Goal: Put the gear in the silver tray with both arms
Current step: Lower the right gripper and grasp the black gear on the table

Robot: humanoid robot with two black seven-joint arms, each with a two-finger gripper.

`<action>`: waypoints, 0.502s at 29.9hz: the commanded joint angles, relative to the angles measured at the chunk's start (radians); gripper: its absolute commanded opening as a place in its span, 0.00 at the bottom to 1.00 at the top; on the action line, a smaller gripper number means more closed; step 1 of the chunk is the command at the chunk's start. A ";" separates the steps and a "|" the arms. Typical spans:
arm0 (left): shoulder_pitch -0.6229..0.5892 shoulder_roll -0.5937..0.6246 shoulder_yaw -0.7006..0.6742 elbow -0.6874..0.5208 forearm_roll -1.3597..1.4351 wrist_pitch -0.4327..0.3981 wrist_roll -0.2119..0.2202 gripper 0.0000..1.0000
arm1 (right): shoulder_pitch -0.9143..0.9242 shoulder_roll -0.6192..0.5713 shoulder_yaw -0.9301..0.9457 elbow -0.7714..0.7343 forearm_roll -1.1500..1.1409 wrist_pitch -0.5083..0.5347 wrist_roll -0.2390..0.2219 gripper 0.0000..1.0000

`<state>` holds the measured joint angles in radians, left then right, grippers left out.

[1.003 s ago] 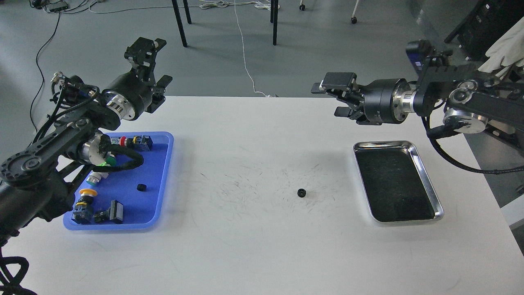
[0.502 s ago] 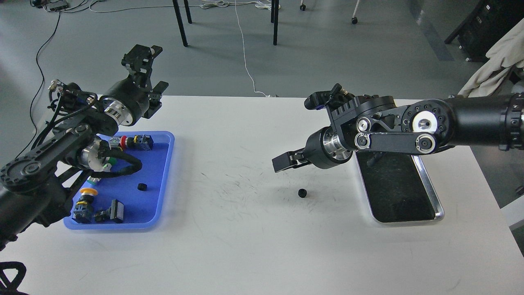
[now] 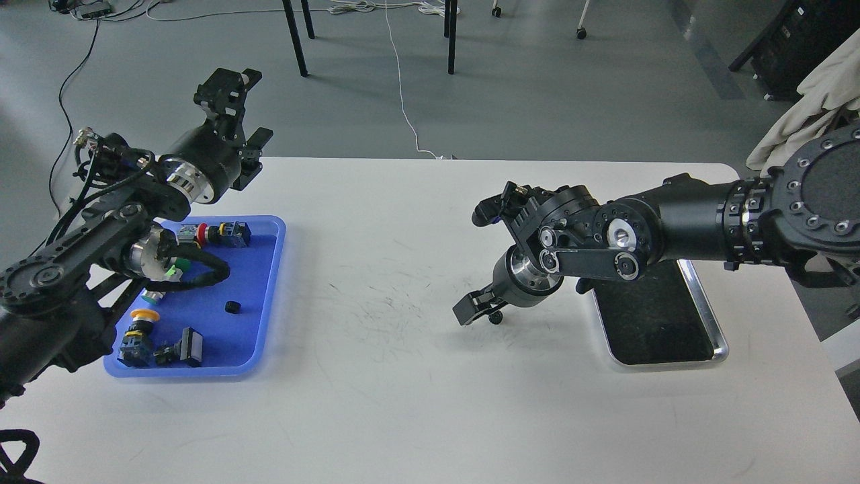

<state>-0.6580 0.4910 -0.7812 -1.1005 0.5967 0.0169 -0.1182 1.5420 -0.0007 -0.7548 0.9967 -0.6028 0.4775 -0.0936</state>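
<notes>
A small black gear (image 3: 496, 318) lies on the white table, left of the silver tray (image 3: 720, 349). My right gripper (image 3: 481, 311) is down at the table with its jaws apart. One finger (image 3: 468, 312) is just left of the gear, and the other is mostly hidden under the wrist. The right arm crosses over the silver tray's far-left corner. The tray's dark bottom holds nothing I can see. My left gripper (image 3: 238, 111) is open and empty, raised above the table's far left edge, behind the blue tray (image 3: 272, 296).
The blue tray at the left holds a second small black gear (image 3: 232, 307), push-buttons (image 3: 144, 316) and switch parts (image 3: 225, 234). My left arm's elbow and cables hang over its left side. Chair legs and floor cables lie beyond the table.
My right arm has swung from above the tray's far end leftward and down to the gear on the table. My left gripper has stayed in place.
</notes>
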 commanded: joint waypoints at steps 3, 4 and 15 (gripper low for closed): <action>0.006 0.000 0.002 0.001 0.000 0.000 -0.012 0.98 | -0.017 0.001 -0.015 -0.016 0.000 0.000 0.000 0.94; 0.006 0.000 0.002 0.001 0.000 0.000 -0.014 0.98 | -0.022 0.001 -0.015 -0.023 0.000 0.000 0.000 0.93; 0.012 0.000 0.003 0.002 0.000 0.000 -0.028 0.98 | -0.055 0.001 -0.015 -0.044 0.003 0.000 0.002 0.87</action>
<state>-0.6481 0.4902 -0.7777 -1.0984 0.5967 0.0169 -0.1446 1.4943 0.0001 -0.7702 0.9555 -0.6008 0.4771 -0.0936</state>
